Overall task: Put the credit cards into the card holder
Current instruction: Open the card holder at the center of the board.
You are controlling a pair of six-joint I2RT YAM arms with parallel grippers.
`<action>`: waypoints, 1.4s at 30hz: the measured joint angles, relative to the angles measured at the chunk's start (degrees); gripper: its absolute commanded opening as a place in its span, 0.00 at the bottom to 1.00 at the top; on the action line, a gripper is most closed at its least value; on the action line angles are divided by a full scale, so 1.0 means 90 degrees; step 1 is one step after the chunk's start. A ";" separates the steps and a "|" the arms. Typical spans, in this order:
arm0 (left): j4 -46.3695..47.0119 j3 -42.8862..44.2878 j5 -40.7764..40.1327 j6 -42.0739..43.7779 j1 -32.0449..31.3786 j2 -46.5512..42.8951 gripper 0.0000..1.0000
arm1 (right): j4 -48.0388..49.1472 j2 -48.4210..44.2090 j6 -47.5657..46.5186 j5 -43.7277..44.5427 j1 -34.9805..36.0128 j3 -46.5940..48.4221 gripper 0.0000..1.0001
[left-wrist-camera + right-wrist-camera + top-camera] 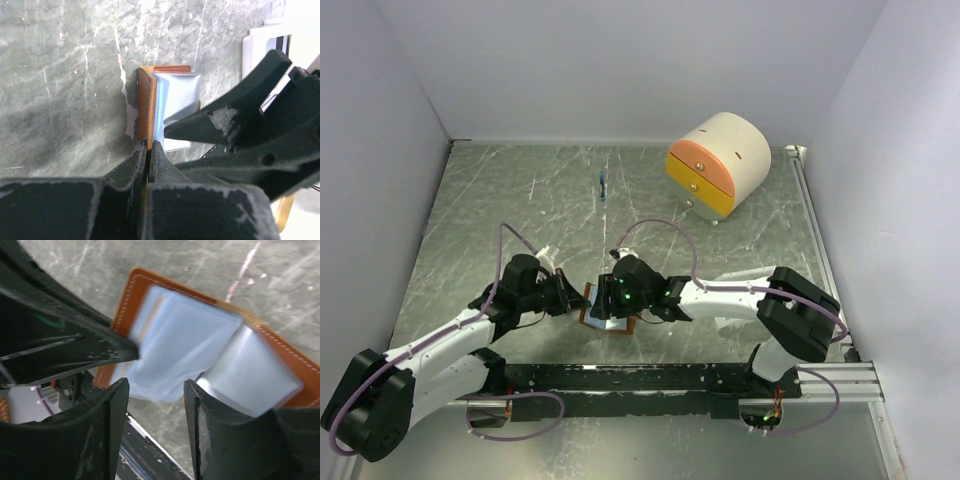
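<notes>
Both arms reach inward, the left tool pinched closed, the right tool with jaws parted.

Counter: grey-green marble-look sheet, white veins and scratches, faint glare patches.
Enclosure: plain white back wall, white left wall, white right wall, all meeting counter at straight seams.
Light: even, diffuse, soft shadows only.
Far right of counter: cream-and-orange rounded drawer box, three stacked drawer fronts facing near-left.
Far centre: small blue object, too small to identify.
Near edge: flat black mounting plate, silver aluminium rail at its right end.
</notes>
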 measured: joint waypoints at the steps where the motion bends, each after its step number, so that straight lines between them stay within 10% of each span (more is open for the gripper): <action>1: -0.0012 0.0000 -0.0007 0.0000 0.0000 -0.0012 0.07 | -0.0015 -0.0005 -0.0007 0.0019 0.0049 0.0049 0.43; 42: -0.0294 0.0015 -0.0236 0.0002 0.0000 -0.0170 0.07 | -0.1457 0.0415 -0.0529 0.1406 0.0755 0.1083 0.13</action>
